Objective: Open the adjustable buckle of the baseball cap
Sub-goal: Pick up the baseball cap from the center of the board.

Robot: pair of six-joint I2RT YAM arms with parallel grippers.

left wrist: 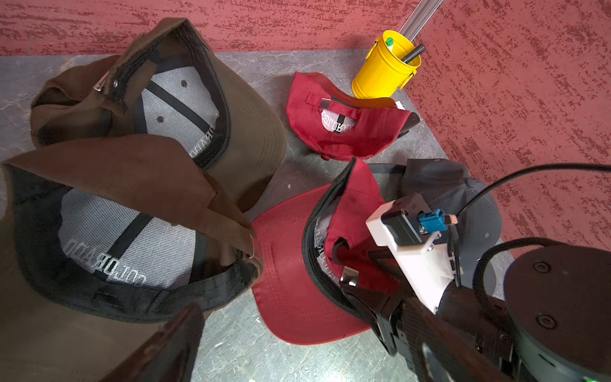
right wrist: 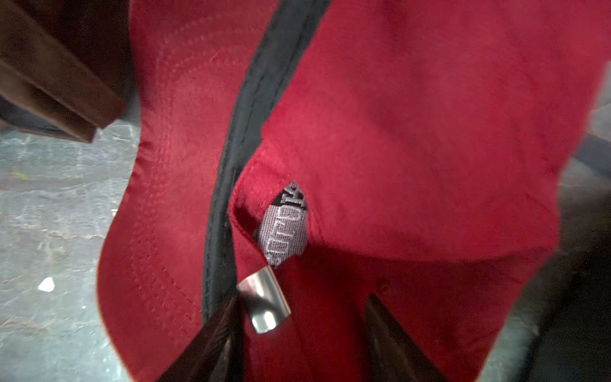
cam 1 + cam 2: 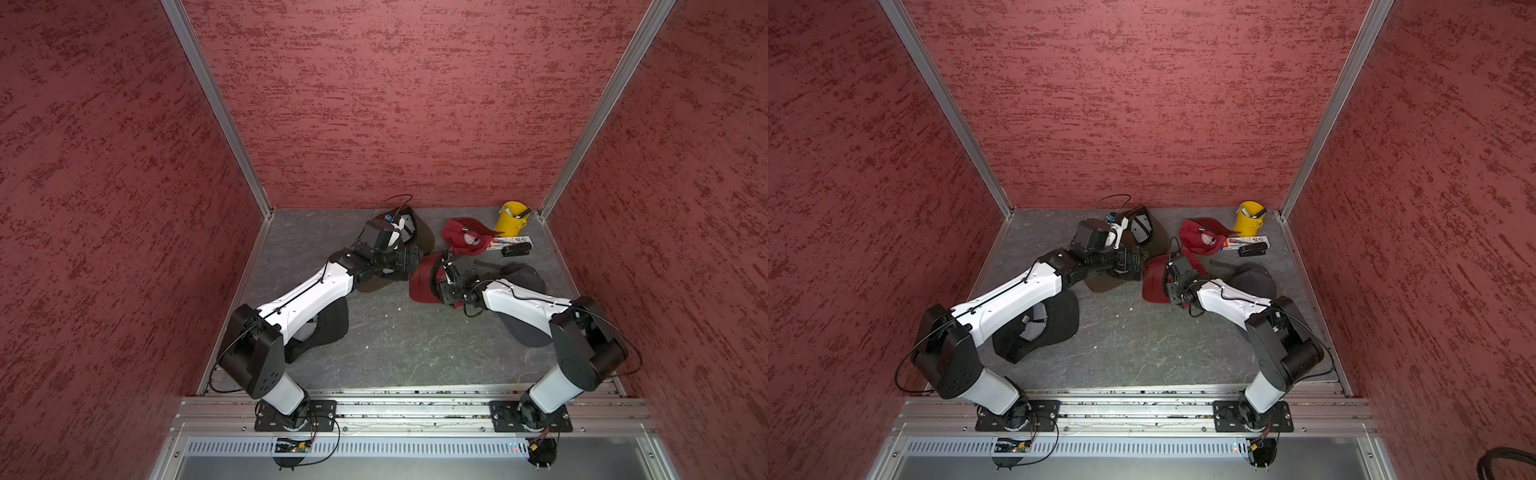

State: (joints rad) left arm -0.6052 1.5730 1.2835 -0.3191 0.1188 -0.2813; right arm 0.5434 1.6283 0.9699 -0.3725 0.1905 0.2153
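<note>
**Fingers apart around the buckle (image 2: 264, 301)**

The right gripper (image 2: 302, 297) has its two fingers apart, not squeezing. The shiny buckle sits between them, right beside one finger. The red cap (image 3: 422, 284) lies in the middle of the table (image 3: 395, 345), a bit right. The left gripper (image 3: 413, 261) is spread wide just left of it, over a brown cap (image 1: 132, 185). A yellow bucket (image 3: 512, 219) stands far right.

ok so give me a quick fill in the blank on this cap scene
1. The cap whose buckle sits between the jaws of the right gripper is ___.
2. The bucket in the back corner is ___.
3. The black cap lies partly under the ___ arm.
Missing words: red; yellow; left.
</note>
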